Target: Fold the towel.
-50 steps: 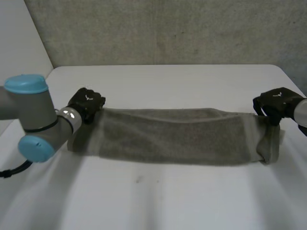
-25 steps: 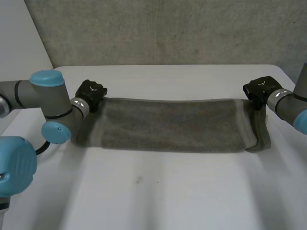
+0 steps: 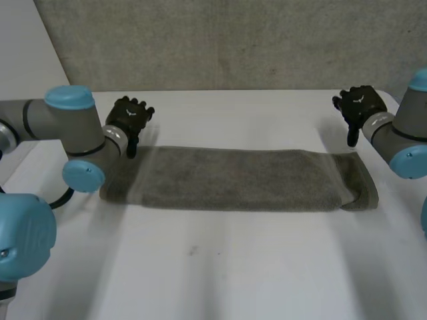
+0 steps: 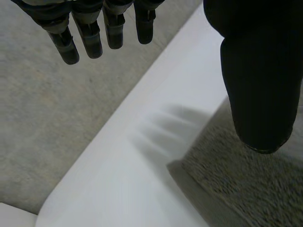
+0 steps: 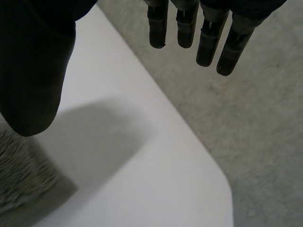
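Note:
A grey-green towel (image 3: 240,180) lies folded into a long strip across the white table (image 3: 233,273). My left hand (image 3: 129,117) hovers open just beyond the strip's left end, with its fingers (image 4: 90,33) straight and its thumb above the towel's corner (image 4: 236,184). Off the far right corner of the strip, my right hand (image 3: 359,105) is open too; its fingers (image 5: 189,28) are spread and its thumb hangs over the towel's edge (image 5: 23,184). Neither hand holds or touches the cloth.
The table's far edge (image 4: 123,109) runs close beyond both hands, with grey concrete floor (image 5: 246,104) past it. The table's rounded far right corner (image 5: 222,189) lies near my right hand. Bare table stretches in front of the towel.
Both hands have let go of the towel's ends, opened, and moved toward the table's far side. The towel has settled flat as a folded strip.

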You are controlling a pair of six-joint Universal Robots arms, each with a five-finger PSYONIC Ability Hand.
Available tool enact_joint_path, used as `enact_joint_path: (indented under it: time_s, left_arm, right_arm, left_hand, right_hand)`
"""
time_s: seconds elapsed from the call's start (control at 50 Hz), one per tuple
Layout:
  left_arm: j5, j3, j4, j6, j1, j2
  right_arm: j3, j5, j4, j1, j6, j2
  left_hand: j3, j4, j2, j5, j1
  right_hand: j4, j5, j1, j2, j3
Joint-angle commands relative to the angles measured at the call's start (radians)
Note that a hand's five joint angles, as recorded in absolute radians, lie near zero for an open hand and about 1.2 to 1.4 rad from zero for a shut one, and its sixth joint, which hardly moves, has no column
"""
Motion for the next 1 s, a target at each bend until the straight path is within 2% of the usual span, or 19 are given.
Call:
enact_joint_path:
  time_s: [0.02,0.04,0.1,0.12,0.16,0.22,0.26,0.38,0.48,0.64,0.76,0.8,0.82,0.84,0.86,0.9,1.0]
  left_arm:
    - [-0.011,-0.128,-0.026,-0.133,-0.001,0.149]
    - [-0.011,-0.128,-0.026,-0.134,-0.001,0.15]
    - [0.0,-0.316,-0.014,-0.202,0.003,0.287]
    - [0.0,-0.317,-0.014,-0.203,0.003,0.288]
    - [0.001,-0.445,0.029,-0.23,0.003,0.375]
    - [0.0,-0.506,0.063,-0.241,0.003,0.413]
    - [0.0,-0.635,0.123,-0.264,0.003,0.491]
    - [0.001,-0.794,0.187,-0.316,0.002,0.585]
    - [0.003,-0.923,0.23,-0.367,0.0,0.656]
    - [0.003,-0.996,0.299,-0.376,-0.003,0.662]
    - [0.003,-1.013,0.321,-0.381,-0.003,0.657]
    - [0.003,-1.018,0.322,-0.381,-0.001,0.659]
    - [0.003,-1.018,0.322,-0.381,-0.001,0.659]
    - [0.003,-1.021,0.325,-0.381,-0.001,0.66]
    - [0.003,-1.023,0.33,-0.381,-0.003,0.66]
    - [0.003,-1.026,0.333,-0.381,-0.004,0.66]
    - [0.003,-1.035,0.338,-0.381,-0.006,0.663]
  right_arm:
    - [0.124,-0.054,0.013,-0.011,0.081,-0.152]
    - [0.124,-0.054,0.013,-0.011,0.081,-0.153]
    - [0.338,-0.074,0.03,-0.048,0.136,-0.32]
    - [0.339,-0.074,0.03,-0.048,0.136,-0.32]
    - [0.507,-0.082,0.028,-0.077,0.15,-0.422]
    - [0.586,-0.084,0.027,-0.087,0.153,-0.469]
    - [0.739,-0.084,0.028,-0.105,0.158,-0.541]
    - [0.945,-0.087,0.008,-0.136,0.159,-0.612]
    - [1.126,-0.136,-0.128,-0.165,0.161,-0.656]
    - [1.219,-0.156,-0.303,-0.177,0.159,-0.629]
    - [1.212,-0.143,-0.358,-0.177,0.149,-0.562]
    - [1.197,-0.14,-0.374,-0.177,0.144,-0.538]
    - [1.197,-0.14,-0.374,-0.177,0.144,-0.538]
    - [1.187,-0.136,-0.378,-0.179,0.144,-0.529]
    - [1.187,-0.136,-0.378,-0.179,0.144,-0.529]
    - [1.163,-0.116,-0.378,-0.18,0.149,-0.524]
    - [1.12,-0.044,-0.377,-0.224,0.133,-0.535]
  left_hand:
    - [0.01,0.012,0.012,-0.023,0.006]
    - [0.01,0.012,0.012,-0.023,0.006]
    - [0.011,0.012,0.012,-0.023,0.006]
    - [0.01,0.012,0.012,-0.023,0.006]
    - [0.013,0.015,0.015,-0.02,0.009]
    - [0.013,0.015,0.015,-0.02,0.009]
    - [0.013,0.015,0.015,-0.02,0.009]
    - [0.013,0.015,0.015,-0.02,0.009]
    - [0.013,0.015,0.015,-0.02,0.009]
    - [0.01,0.012,0.012,-0.023,0.006]
    - [0.01,0.012,0.012,-0.023,0.006]
    - [0.01,0.012,0.012,-0.023,0.006]
    - [0.01,0.012,0.012,-0.023,0.006]
    - [0.01,0.012,0.012,-0.023,0.006]
    - [0.01,0.012,0.012,-0.023,0.006]
    - [0.01,0.012,0.012,-0.023,0.006]
    - [0.008,0.01,0.009,-0.026,0.003]
  right_hand:
    - [-0.085,-0.063,-0.063,-0.076,-0.071]
    - [-0.085,-0.063,-0.063,-0.076,-0.071]
    - [-0.085,-0.063,-0.063,-0.076,-0.071]
    - [-0.085,-0.063,-0.063,-0.076,-0.071]
    - [-0.085,-0.063,-0.063,-0.076,-0.071]
    - [-0.085,-0.063,-0.063,-0.076,-0.071]
    - [-0.085,-0.063,-0.063,-0.076,-0.071]
    - [-0.085,-0.063,-0.063,-0.076,-0.071]
    - [0.028,0.05,0.05,0.037,0.042]
    - [0.225,0.247,0.247,0.234,0.239]
    - [0.287,0.309,0.308,0.296,0.3]
    - [0.459,0.481,0.481,0.468,0.473]
    - [0.46,0.482,0.482,0.469,0.474]
    - [0.623,0.645,0.644,0.632,0.636]
    - [0.624,0.646,0.646,0.633,0.638]
    - [1.135,1.157,1.157,1.144,1.149]
    - [1.137,1.159,1.159,1.146,1.151]
